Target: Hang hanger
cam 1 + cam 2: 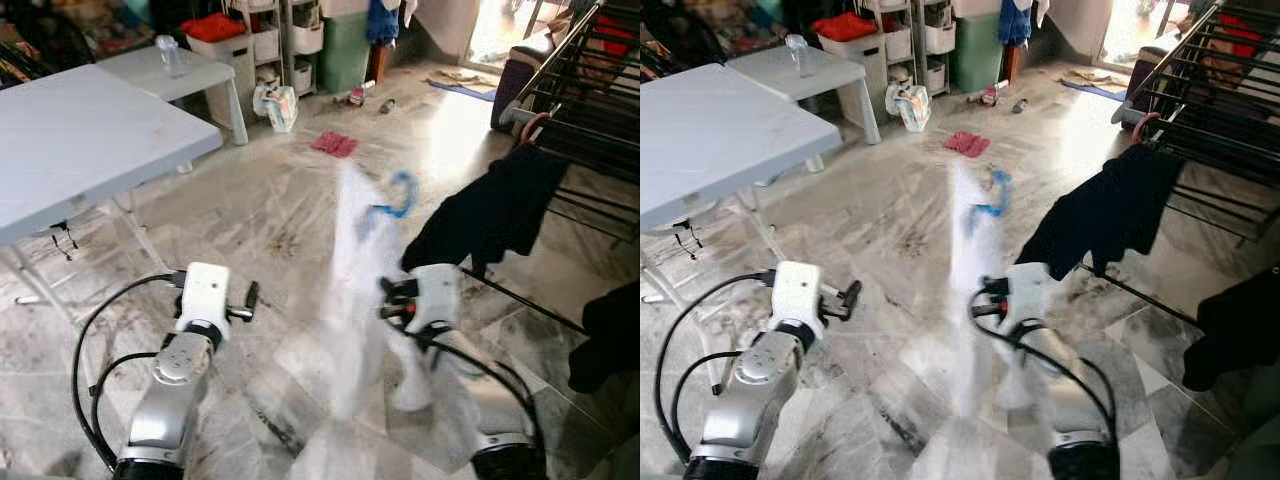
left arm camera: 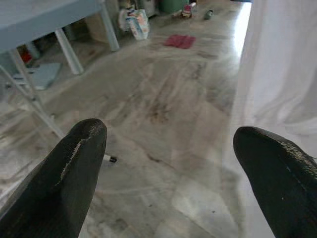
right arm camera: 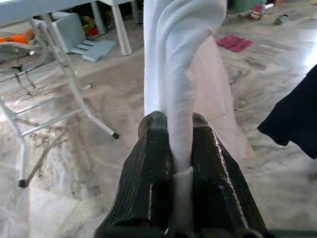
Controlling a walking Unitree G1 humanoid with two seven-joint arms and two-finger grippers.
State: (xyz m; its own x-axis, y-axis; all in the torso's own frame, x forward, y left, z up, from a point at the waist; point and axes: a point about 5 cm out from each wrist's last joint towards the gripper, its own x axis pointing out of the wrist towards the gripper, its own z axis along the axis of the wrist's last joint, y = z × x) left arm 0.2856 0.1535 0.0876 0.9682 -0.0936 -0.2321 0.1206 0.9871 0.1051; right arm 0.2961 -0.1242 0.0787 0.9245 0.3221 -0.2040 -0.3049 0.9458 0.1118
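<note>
White garment [image 1: 968,290] on blue hanger [image 1: 992,196] (motion-blurred), held up by right gripper [image 1: 980,297]; dark garment [image 1: 1102,212] draped on drying rack [image 1: 1210,110].

A white folding table [image 1: 80,140] stands at the left on the marble floor [image 1: 270,210], with a smaller white table [image 1: 190,72] behind it bearing a clear cup [image 1: 168,55]. Behind that sit a white bin [image 1: 228,48] with a red lid [image 1: 213,26], a drawer unit [image 1: 295,35] and a green bin [image 1: 345,45]. A bag [image 1: 277,105] leans near the small table's leg, and a red cloth [image 1: 333,144] lies on the floor to the right of it. A small bottle [image 1: 387,105] lies farther back, near a blue mat [image 1: 462,88] by the bright doorway.
</note>
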